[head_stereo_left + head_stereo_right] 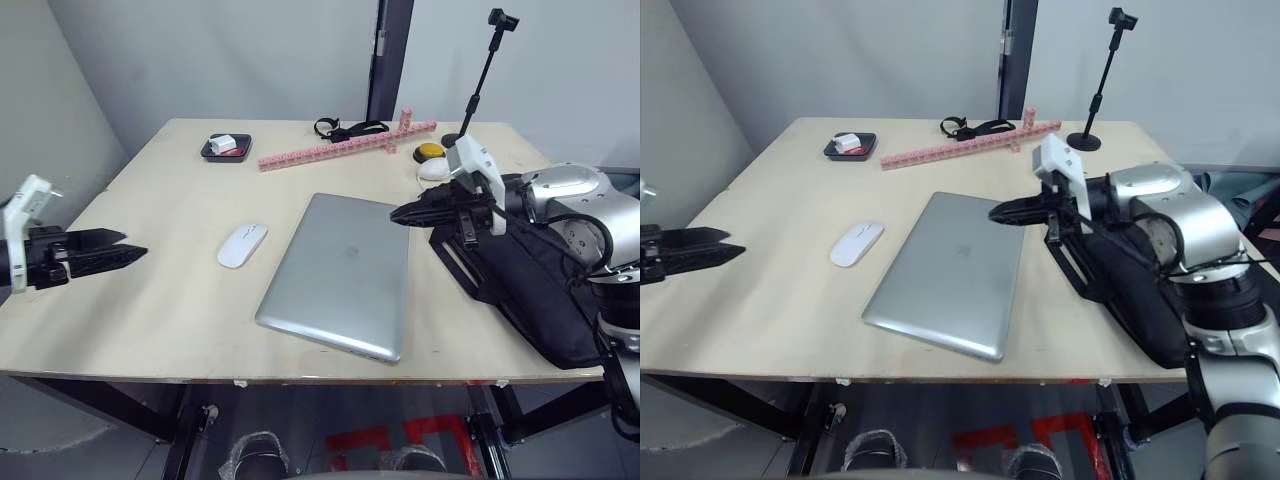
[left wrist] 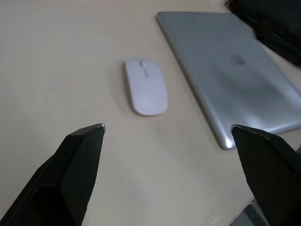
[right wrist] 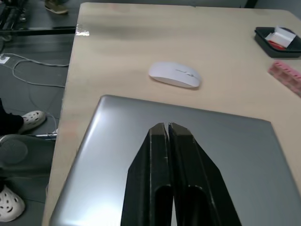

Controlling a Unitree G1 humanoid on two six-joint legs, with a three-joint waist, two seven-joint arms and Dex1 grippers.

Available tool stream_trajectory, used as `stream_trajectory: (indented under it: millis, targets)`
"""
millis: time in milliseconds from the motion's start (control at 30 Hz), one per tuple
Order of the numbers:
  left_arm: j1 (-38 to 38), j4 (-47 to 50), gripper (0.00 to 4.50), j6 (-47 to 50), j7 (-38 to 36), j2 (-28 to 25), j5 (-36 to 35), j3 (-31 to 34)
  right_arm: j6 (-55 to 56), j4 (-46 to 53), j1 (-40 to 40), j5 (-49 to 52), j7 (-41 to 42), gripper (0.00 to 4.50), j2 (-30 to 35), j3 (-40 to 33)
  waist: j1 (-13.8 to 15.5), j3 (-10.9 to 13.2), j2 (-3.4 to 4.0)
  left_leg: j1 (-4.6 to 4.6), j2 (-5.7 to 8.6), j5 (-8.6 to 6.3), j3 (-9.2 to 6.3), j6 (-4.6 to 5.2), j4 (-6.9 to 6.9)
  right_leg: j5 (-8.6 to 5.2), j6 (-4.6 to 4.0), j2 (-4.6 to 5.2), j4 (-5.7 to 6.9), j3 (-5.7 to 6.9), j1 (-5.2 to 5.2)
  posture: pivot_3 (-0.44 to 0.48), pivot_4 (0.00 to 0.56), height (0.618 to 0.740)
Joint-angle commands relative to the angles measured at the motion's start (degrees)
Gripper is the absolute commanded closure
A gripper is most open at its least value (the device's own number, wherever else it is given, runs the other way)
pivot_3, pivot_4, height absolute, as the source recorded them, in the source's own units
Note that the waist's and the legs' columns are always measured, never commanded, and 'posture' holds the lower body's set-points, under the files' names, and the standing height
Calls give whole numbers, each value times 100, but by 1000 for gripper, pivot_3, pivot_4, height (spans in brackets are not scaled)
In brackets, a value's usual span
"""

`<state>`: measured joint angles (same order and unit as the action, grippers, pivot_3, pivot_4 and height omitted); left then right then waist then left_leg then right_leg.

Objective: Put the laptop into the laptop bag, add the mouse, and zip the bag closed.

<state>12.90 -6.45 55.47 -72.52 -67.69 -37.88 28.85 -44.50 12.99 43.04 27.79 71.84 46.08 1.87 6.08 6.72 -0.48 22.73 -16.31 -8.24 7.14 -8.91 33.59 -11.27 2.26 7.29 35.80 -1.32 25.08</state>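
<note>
- Left eye view: the thin silver-grey metal laptop (image 1: 340,275) lay closed and flat in the middle of the pale wooden worktop (image 1: 170,300). The small flat glossy white mouse (image 1: 242,244) lay just beside the laptop, on its left, not touching it. The big black fabric laptop bag (image 1: 530,290) lay at the right edge of the worktop, close to the laptop. The right gripper (image 1: 400,214) hung over the far right corner of the laptop. The left gripper (image 1: 135,252) hung over the left edge of the worktop, well apart from the mouse.
- Right eye view: at the far side lay a long pink bar of blocks (image 1: 960,146), a small black tray (image 1: 851,147) and a black stand (image 1: 1095,95) with a round foot.
- Left wrist view: the jaws of the left gripper stood wide, with the mouse and the near corner of the laptop between and beyond the two black fingers (image 2: 75,169).
- Right wrist view: the jaws of the right gripper were pressed together with nothing between them, above the lid of the laptop, and they pointed toward the mouse.
</note>
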Motion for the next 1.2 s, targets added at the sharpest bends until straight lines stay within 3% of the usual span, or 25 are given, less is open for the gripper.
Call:
stream_trajectory:
  millis: [33,400,667,1200]
  targets:
    - [384,319,0,613,213,168,-516,-138,-10,363,-206,56,-156,4482,97,37,-7,-1,1,-1,0,-1,0,-2,0,0,0,0,1,0,-1,0,150,740]
    - [1151,225,0,1173,727,1066,-775,-1195,-38,559,-826,51,-573,4482,128,95,-50,-2,2,-1,1,3,0,-10,-5,1,3,0,0,-1,-1,0,150,740]
    - [2109,-527,0,885,1338,2118,-284,-2000,1010,-209,-1415,-999,-884,4482,333,502,6,-5,2,-8,6,5,-6,-11,0,2,4,3,-3,0,-22,0,150,740]
    - [3054,-2219,0,-6,1229,3053,900,-3140,1798,-1484,-1454,-2445,-1706,4482,-311,1304,-33,-4,2,2,10,16,-9,-22,-4,9,18,3,-16,1,-21,0,150,740]
